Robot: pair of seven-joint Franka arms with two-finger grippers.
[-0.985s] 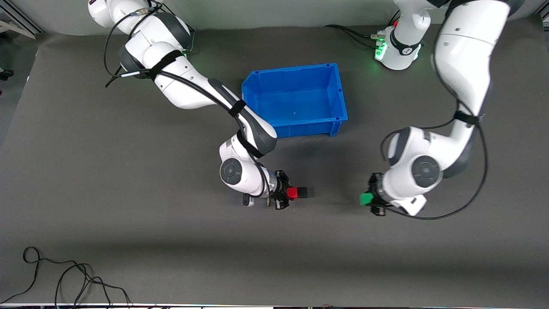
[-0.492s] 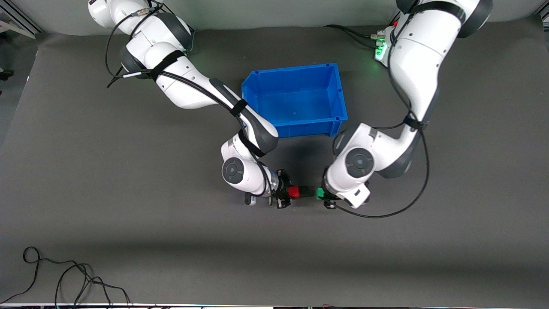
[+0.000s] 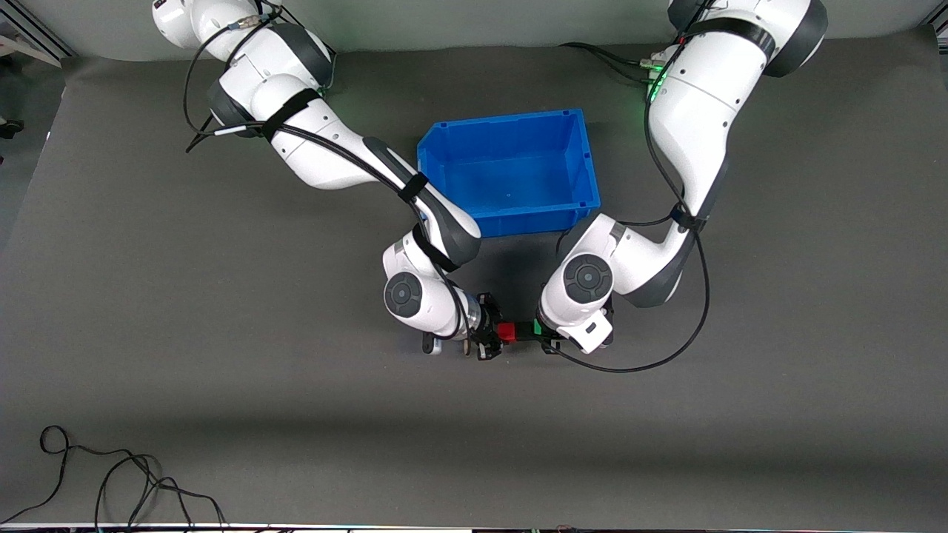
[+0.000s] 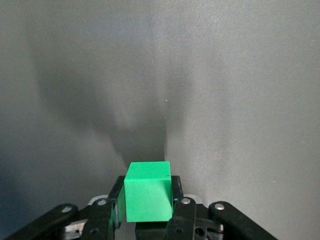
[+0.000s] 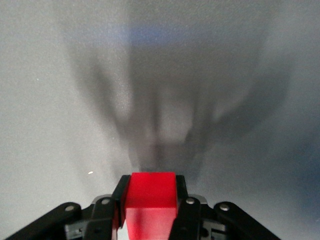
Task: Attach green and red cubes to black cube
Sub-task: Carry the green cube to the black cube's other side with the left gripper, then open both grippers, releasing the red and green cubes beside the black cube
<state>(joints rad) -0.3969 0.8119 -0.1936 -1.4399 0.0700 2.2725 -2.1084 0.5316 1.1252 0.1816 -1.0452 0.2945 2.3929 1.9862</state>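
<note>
The black cube (image 3: 523, 330) is seen just below the centre of the front view, set between the red cube (image 3: 506, 332) and the green cube (image 3: 535, 327). The three form a short row; the red cube is touching the black one, and so is the green cube. The black cube is not made out in either wrist view.

The red cube is clamped in the right gripper (image 3: 495, 334), whose fingers are closed against its sides; in the right wrist view the cube (image 5: 150, 200) is seen low in the middle of the frame, held between the dark fingers of the right gripper (image 5: 150, 210). The green cube is gripped likewise by the left gripper (image 3: 544, 332); in the left wrist view the cube (image 4: 148, 191) sits low in the middle, pinched in the left gripper (image 4: 148, 212).

The right arm is stretched from the upper left of the front view down to the centre, its wrist bent so the gripper points mostly down. The left arm is brought down from the upper right, its elbow folded, the two grippers close together.

A blue bin (image 3: 585, 166) is placed above the row, on the grey surface (image 3: 222, 407). A black cable (image 3: 111, 481) is looped at the lower left.
</note>
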